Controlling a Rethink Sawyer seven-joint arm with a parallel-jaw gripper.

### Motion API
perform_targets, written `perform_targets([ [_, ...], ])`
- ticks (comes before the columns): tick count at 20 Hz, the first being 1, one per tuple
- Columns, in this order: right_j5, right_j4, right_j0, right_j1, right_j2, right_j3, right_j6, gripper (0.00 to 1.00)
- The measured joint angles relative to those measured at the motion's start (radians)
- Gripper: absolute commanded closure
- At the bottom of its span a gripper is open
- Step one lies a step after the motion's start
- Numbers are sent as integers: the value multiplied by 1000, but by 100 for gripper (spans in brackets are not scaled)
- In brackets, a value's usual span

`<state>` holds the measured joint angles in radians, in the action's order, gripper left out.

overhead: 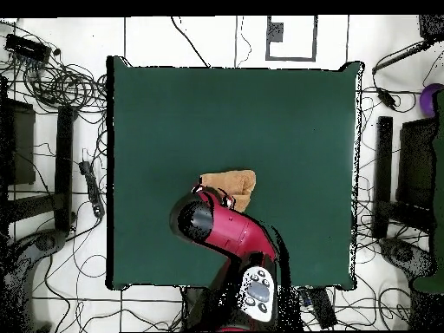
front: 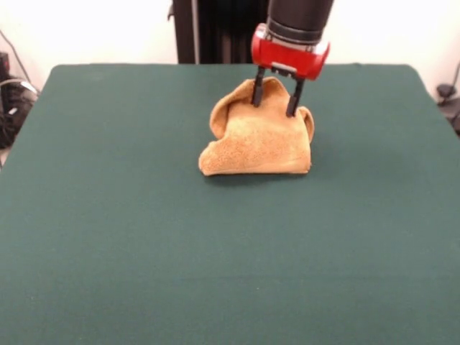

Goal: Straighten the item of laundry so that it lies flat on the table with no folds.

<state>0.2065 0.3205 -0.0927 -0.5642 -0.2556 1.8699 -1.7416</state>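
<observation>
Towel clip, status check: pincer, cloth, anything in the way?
Pincer open, tips down at the towel's raised far fold. Towel bunched, not flat. Table shows nothing else in the way.

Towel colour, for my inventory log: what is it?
Golden-orange, plain, with no pattern; the towel shows best in the front view.

Cables (overhead: pixel 65 82) are lying in coils and tangles on the white tiled floor (overhead: pixel 199 35) at the upper left of the overhead view, with more trailing along the left and bottom edges. Black stands (overhead: pixel 383 173) are sitting at the right side. A purple object (overhead: pixel 429 97) is showing at the upper right edge.
</observation>
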Motion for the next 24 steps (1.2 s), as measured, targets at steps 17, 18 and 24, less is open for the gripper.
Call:
perform_targets([
  [17,372,-1,-170,-46,-173,-66,0,0],
  [18,412,-1,-182,-61,-191,-87,0,0],
  [24,431,-1,-178,-88,-209,-124,0,0],
])
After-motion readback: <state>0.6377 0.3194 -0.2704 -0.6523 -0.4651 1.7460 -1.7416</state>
